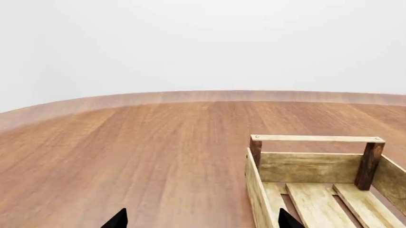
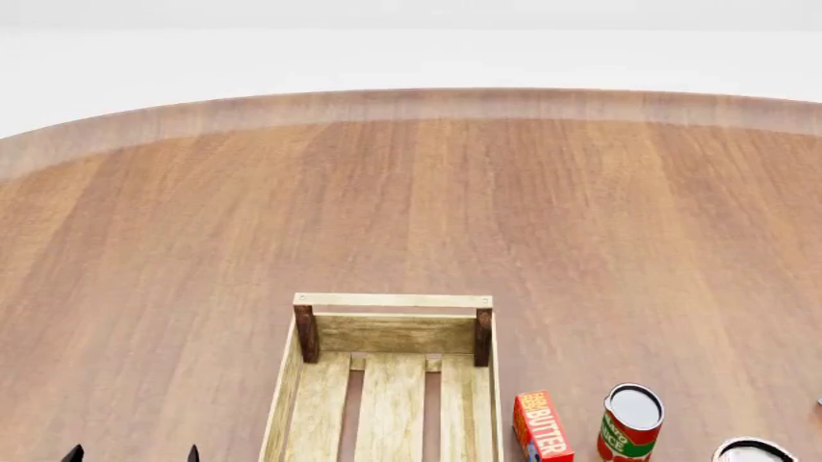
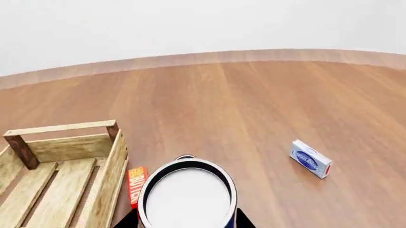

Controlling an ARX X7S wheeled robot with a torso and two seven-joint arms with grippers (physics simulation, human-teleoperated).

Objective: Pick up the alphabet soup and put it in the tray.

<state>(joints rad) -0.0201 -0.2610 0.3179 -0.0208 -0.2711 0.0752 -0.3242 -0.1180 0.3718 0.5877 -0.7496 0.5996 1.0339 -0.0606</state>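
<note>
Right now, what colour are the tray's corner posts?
Dark reddish-brown, against the tray's pale wood; the corner posts show best in the left wrist view.

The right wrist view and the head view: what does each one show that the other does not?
Only the right wrist view shows the small blue-and-white box lying on the table, and the pale can top between the right gripper fingers. Only the head view shows the red-and-green can and the left gripper tips. Both show the tray and the red butter box.

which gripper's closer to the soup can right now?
Right. The right gripper has its fingers on either side of the soup can, close against it. The left gripper hangs beyond the crate, on the side away from the cans.
</note>
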